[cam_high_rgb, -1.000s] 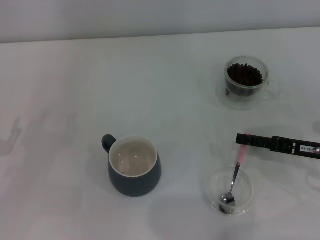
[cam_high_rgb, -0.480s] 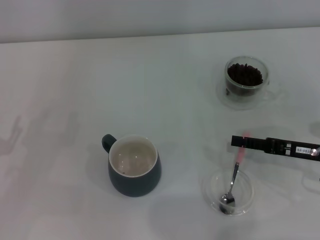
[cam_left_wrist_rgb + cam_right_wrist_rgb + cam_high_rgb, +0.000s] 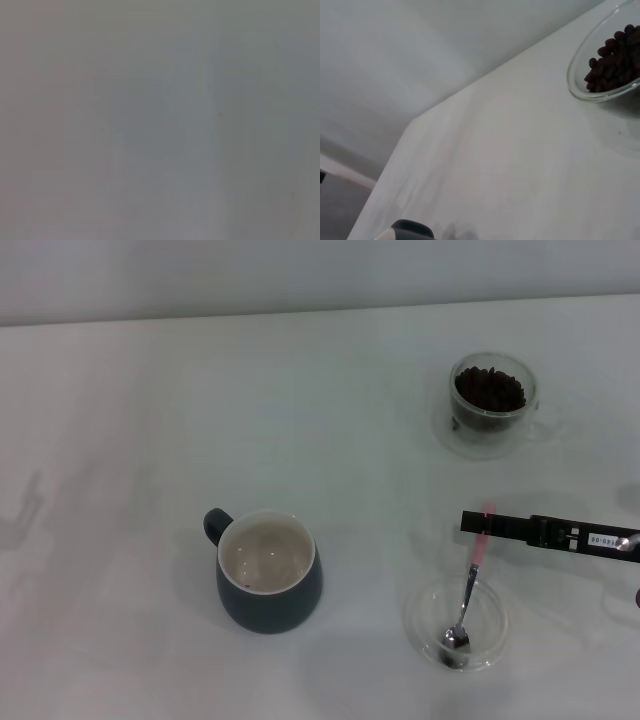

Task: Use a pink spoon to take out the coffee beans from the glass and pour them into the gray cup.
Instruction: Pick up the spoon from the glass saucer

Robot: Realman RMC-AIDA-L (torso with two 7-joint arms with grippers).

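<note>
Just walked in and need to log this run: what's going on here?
The right gripper has reached in over the pink spoon, at the top of its handle. The spoon's bowl lies in a shallow clear dish. The coffee beans sit untouched in the glass, and the gray cup holds none yet. The left gripper is out of sight.

pink spoon [image 3: 468, 580] in dish, beans [image 3: 489, 388] in glass [image 3: 492, 405]

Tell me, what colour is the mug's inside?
Cream-white inside the mug, dark blue-gray outside; head view shows it best.
</note>
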